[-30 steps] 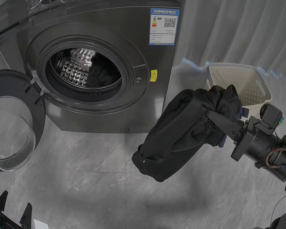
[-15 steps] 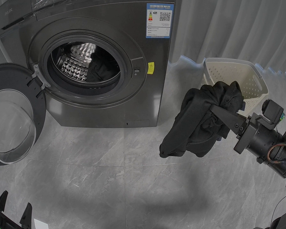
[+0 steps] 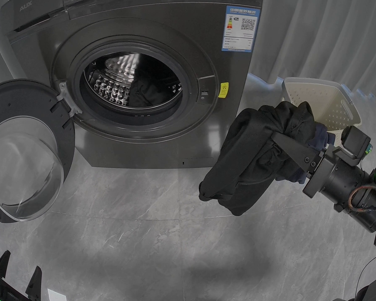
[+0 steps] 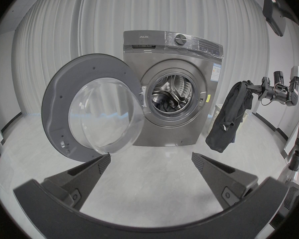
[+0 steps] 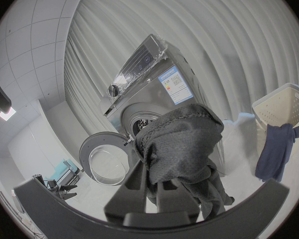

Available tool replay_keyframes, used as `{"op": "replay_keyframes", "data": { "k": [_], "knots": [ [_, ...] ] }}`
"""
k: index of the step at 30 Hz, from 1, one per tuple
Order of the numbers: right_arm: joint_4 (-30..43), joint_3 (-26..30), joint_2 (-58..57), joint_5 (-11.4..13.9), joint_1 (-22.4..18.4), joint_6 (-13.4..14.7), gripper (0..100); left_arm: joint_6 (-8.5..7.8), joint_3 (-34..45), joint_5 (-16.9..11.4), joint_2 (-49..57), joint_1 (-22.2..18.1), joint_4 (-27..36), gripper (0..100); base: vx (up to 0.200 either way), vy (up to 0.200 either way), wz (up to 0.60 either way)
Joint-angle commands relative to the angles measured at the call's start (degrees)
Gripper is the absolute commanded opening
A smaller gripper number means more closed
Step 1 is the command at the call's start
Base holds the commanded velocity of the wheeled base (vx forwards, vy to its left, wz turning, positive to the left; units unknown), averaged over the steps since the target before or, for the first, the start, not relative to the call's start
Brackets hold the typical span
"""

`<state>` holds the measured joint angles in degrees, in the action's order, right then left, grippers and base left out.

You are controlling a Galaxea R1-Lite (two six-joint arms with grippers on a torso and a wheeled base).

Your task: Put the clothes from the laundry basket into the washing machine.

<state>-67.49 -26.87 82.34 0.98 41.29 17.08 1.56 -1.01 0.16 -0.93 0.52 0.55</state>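
Slippage worries me. Lower left, left gripper (image 4: 150, 155) hangs with fingers apart. Centre right, right gripper (image 5: 151, 183) is clamped on the crumpled black fabric garment (image 3: 255, 155), whose loose tail dangles low and could snag the grey front-loading washing machine's (image 3: 188, 38) port rim, upper left. It looks soft, bulky, matte.

right gripper (image 5: 152, 180) clamps a black garment (image 5: 179, 140) — a blue cloth (image 5: 275, 156) hangs before the laundry basket (image 5: 282, 103).

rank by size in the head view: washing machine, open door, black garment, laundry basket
1. washing machine
2. open door and black garment, about alike; garment nearer the camera
3. laundry basket, partly hidden
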Motion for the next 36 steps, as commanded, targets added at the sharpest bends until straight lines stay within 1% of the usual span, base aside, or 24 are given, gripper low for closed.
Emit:
{"op": "replay_keyframes", "data": {
  "k": [1,7,8,11,12,16,21,24,25,26,27,28,29,30,31,32,33,35,36],
  "knots": [
    [-0.1,-0.3,2.0,0.0,0.5,0.4,0,0.02,0.7,0.0,0.1,0.0,0.0,100,0.000,0.200,0.00],
    [-0.2,-1.6,4.9,0.0,2.5,0.7,0,-0.15,0.6,0.1,0.6,-0.2,0.0,100,0.000,0.200,0.00],
    [-0.2,-2.6,5.7,0.0,3.3,0.9,0,-0.33,0.9,0.3,0.8,-0.3,-0.5,100,0.000,0.000,0.00],
    [-0.4,-3.9,6.4,-0.1,3.6,1.0,0,-0.51,1.0,0.4,0.8,-0.3,-0.5,100,0.000,0.000,0.00],
    [-0.4,-3.9,6.4,-0.1,3.6,1.0,0,-0.51,1.0,0.4,0.8,-0.3,-0.5,100,0.000,0.000,0.00],
    [-1.4,-4.1,6.8,-0.3,3.6,1.0,0,-1.56,1.0,0.6,0.8,-0.4,-0.5,100,0.000,0.000,0.00],
    [-0.5,-4.4,7.0,-0.5,4.1,1.7,0,-1.82,1.0,0.3,0.8,-0.5,-0.6,100,0.000,0.000,0.00],
    [-0.9,-6.2,9.2,-0.8,4.7,1.7,0,-2.70,1.0,0.2,0.9,-0.5,-0.7,100,0.000,0.000,0.00],
    [-1.0,-6.4,9.3,-0.8,4.7,1.7,0,-2.70,1.0,0.2,0.9,-0.5,-0.9,100,0.000,0.000,0.00],
    [-1.3,-7.8,10.2,-1.7,4.7,1.7,0,-1.47,-2.2,0.1,0.8,-0.6,-3.5,100,0.000,0.000,0.00],
    [-1.3,-9.1,10.7,-3.0,4.8,1.7,0,-0.51,-8.1,-0.2,-0.6,-0.9,-5.4,100,0.000,0.000,0.00],
    [-1.3,-9.1,10.7,-3.0,4.8,1.7,0,-0.51,-8.1,-0.2,-0.6,-0.9,-5.4,100,0.000,0.000,0.00],
    [-1.2,-11.2,11.6,-4.8,4.9,1.7,0,1.43,-16.3,-1.3,-5.6,0.2,-5.2,100,0.000,0.000,0.00],
    [-1.3,-12.4,12.2,-5.3,4.9,1.7,0,1.78,-18.5,-2.2,-8.0,1.0,-3.9,100,0.000,0.000,0.00],
    [-1.3,-14.1,13.3,-5.8,4.9,1.8,0,1.69,-19.6,-4.6,-10.9,2.8,-2.0,100,0.000,0.000,0.00],
    [-1.4,-15.4,14.3,-6.3,5.0,1.8,0,1.78,-19.6,-7.5,-13.3,4.4,-1.1,100,0.000,0.000,0.00],
    [-1.6,-16.3,15.1,-6.9,5.2,1.8,0,1.52,-19.5,-9.7,-16.5,5.5,-0.9,100,0.000,0.000,0.00],
    [-2.6,-18.5,16.9,-8.0,5.5,1.8,0,1.08,-19.8,-14.8,-24.4,6.9,-2.7,100,0.000,0.000,0.00],
    [-2.9,-19.0,17.5,-7.8,5.5,1.7,0,1.08,-20.1,-16.4,-27.6,7.3,-4.9,100,0.000,0.000,0.00]
  ]
}}
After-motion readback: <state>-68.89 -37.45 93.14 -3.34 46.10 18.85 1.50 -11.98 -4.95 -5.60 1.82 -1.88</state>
